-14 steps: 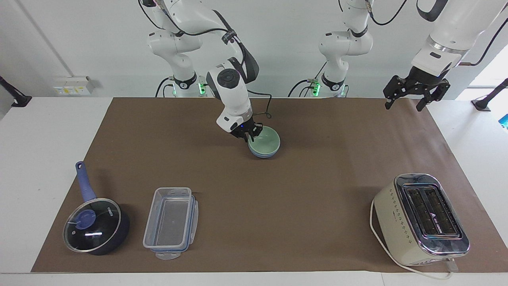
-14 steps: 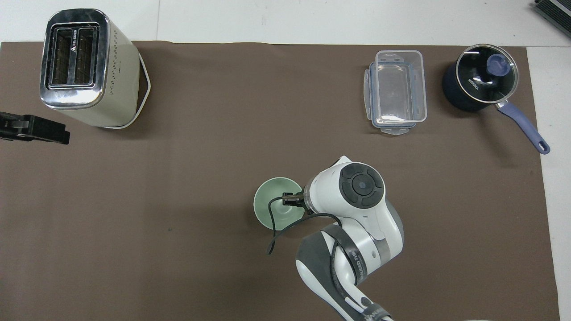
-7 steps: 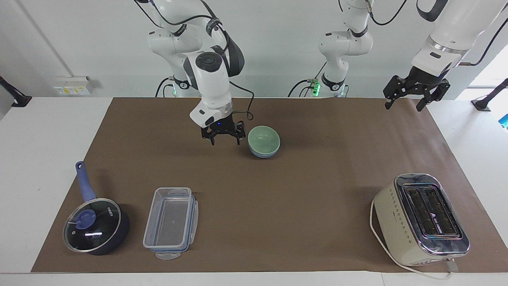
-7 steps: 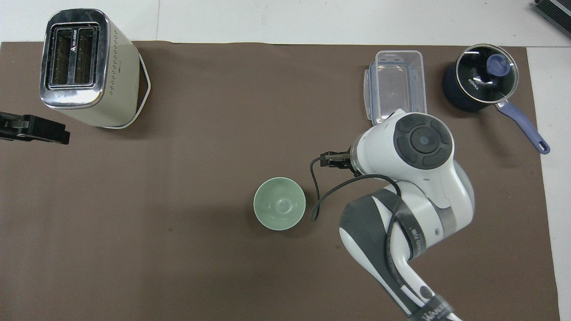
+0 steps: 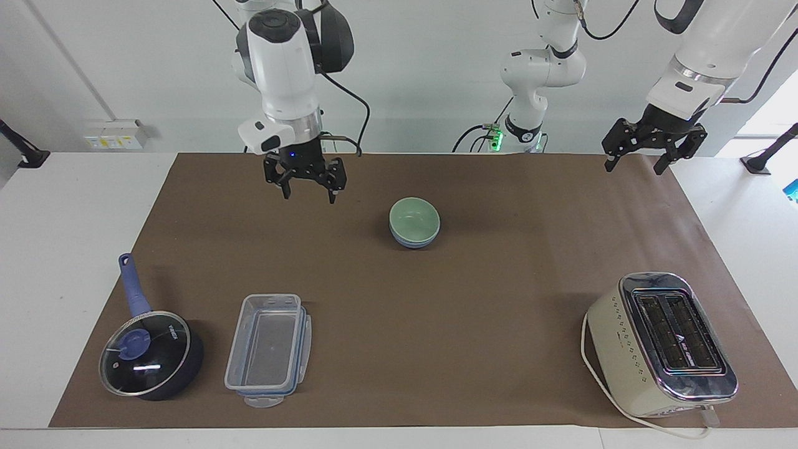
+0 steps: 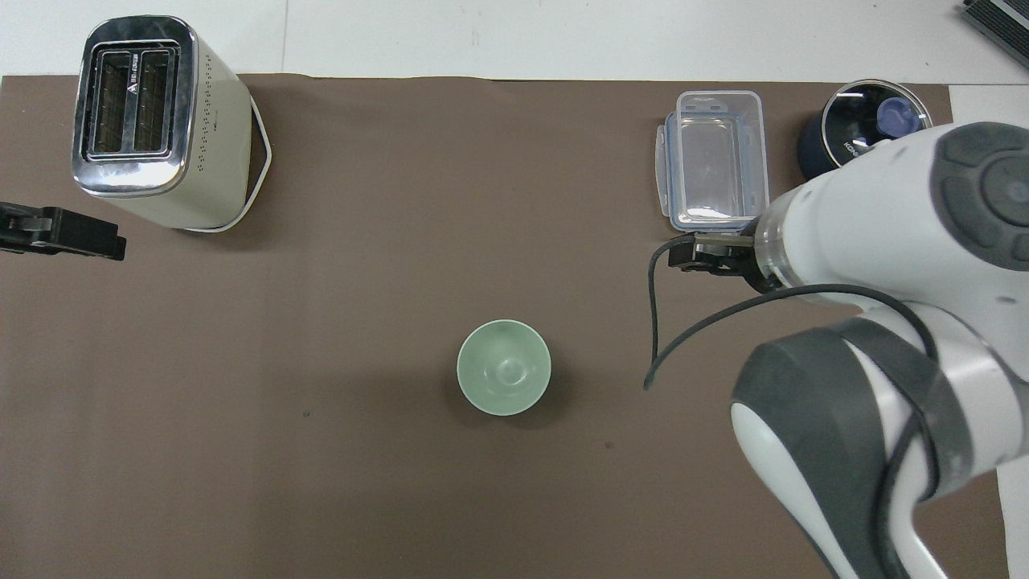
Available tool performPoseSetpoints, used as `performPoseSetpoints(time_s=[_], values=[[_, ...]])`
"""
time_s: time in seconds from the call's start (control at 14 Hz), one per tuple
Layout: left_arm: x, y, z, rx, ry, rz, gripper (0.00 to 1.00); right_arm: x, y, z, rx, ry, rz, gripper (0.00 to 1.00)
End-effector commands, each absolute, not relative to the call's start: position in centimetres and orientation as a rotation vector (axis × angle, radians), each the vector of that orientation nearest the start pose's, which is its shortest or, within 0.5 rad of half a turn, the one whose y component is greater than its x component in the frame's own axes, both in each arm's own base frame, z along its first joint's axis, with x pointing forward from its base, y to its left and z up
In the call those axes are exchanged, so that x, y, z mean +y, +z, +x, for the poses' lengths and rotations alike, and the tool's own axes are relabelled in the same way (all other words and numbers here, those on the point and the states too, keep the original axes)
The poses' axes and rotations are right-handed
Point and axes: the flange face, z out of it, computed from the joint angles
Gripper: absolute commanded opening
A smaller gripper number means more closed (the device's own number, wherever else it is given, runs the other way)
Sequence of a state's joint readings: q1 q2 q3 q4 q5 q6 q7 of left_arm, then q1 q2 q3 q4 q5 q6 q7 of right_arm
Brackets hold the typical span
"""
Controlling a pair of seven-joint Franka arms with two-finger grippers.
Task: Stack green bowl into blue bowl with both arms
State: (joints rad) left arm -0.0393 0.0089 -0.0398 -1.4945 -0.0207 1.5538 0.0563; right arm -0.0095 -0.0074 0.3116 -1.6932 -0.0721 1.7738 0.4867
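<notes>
I observed the green bowl (image 5: pixel 414 218) seated inside the blue bowl (image 5: pixel 413 241), the two nested upright on the brown mat (image 5: pixel 436 299) near the middle of the desk (image 5: pixel 75 206), toward the robots' end of the mat; from overhead only the green bowl (image 6: pixel 504 367) showed, the blue one being hidden beneath it; neither claw touched the stack.

I noted the right claw (image 5: pixel 305 190) raised in the air over bare mat, beside the bowls toward the right arm's end of the desk, pointing down, its fingers apart and holding nothing; in the overhead view its black body (image 6: pixel 707 256) projected from under the white wrist, just by the near edge of the clear plastic container (image 6: pixel 711 165).

I noted the left claw (image 5: pixel 636 161) waiting high over the mat's edge at the left arm's end of the desk, well apart from the bowls, fingers apart and holding nothing; overhead, only a dark part of it (image 6: pixel 60 233) entered the view beside the toaster (image 6: pixel 157 121).

Remaining items stood along the edge of the mat farthest from the robots: the toaster (image 5: pixel 664 343) at the left arm's end; the clear plastic container (image 5: pixel 269 349) and the dark blue lidded saucepan (image 5: pixel 149 352) at the right arm's end, the container between saucepan and toaster.
</notes>
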Motion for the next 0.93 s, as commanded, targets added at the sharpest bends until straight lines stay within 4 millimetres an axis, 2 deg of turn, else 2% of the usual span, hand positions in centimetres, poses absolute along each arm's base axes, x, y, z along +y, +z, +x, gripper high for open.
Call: performPoseSetpoints(time_s=[0.0,0.21,0.43,0.57,0.71,0.85], values=[[-4.2,65.7,54.8,0.205,-0.067,-3.136,1.0,15.2,61.1,52.9,0.315,-0.192,-3.169,1.0],[-4.2,65.8,54.8,0.205,-0.07,-3.136,1.0,13.3,64.7,52.7,0.375,-0.218,-3.144,1.0],[-4.2,65.7,54.8,0.205,-0.067,-3.134,1.0,8.1,66.9,52.7,0.531,-0.154,-3.067,1.0],[-4.2,65.7,54.8,0.205,-0.067,-3.134,1.0,4.0,68.8,51.5,0.637,-0.158,-3.024,1.0],[-4.2,65.7,54.8,0.205,-0.067,-3.136,1.0,0.7,68.8,51.0,0.657,-0.113,-3.029,1.0],[-4.2,65.7,54.8,0.205,-0.067,-3.136,1.0,-2.4,68.8,50.4,0.579,-0.095,-3.049,1.0]])
